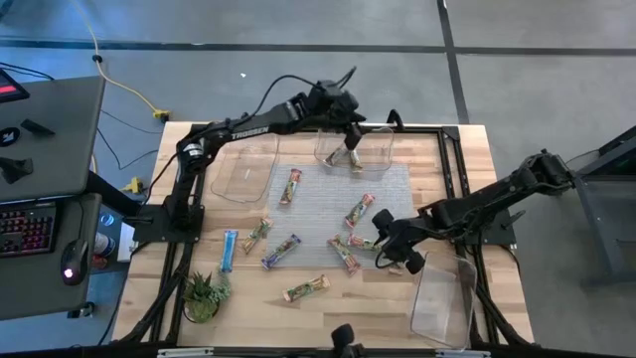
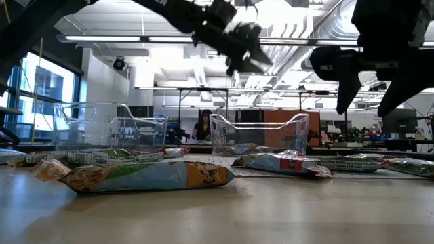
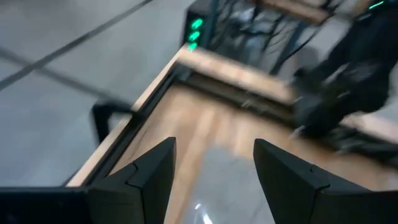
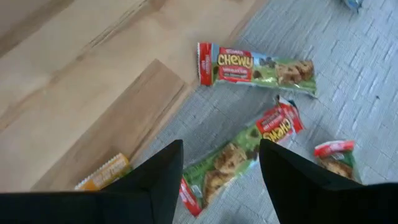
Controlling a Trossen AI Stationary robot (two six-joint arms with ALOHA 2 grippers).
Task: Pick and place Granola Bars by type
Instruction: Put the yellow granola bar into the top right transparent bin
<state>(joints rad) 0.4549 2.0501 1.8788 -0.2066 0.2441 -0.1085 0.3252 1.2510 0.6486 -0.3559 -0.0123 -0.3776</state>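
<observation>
The left gripper [image 1: 350, 151] hangs over the clear bin [image 1: 383, 149] at the far middle of the worktop [image 1: 467, 169]. Its fingers [image 3: 146, 180] are spread apart with nothing between them. Two granola bars lie inside this bin, directly below the gripper.

The right gripper [image 1: 396, 251] hovers above the near right part of the grey mat [image 1: 318, 214]. Its fingers [image 4: 165, 180] are also parted and hold nothing. Just below them, in the right wrist view, lie three red-and-green Chewy bars [image 4: 256, 65]: one flat on the mat edge, a second [image 4: 239, 158] running diagonally under the gripper, and a third [image 4: 336, 155] partly cut off at the side. A yellow-wrapped bar [image 4: 102, 173] rests on the bare wood beside the mat.

The remaining Granola Bars [image 1: 288, 187] are scattered across the mat and the wood around it. A blue-wrapped bar [image 1: 230, 250] lies on the wood near the left arm's base, and a tan-green bar [image 1: 305, 289] lies on the wood just in front of the mat.

A second clear bin [image 1: 241, 174] stands at the far left; a third [image 1: 444, 298] stands at the near right, beside the right gripper. A small potted plant [image 1: 202, 293] sits at the near left corner.
</observation>
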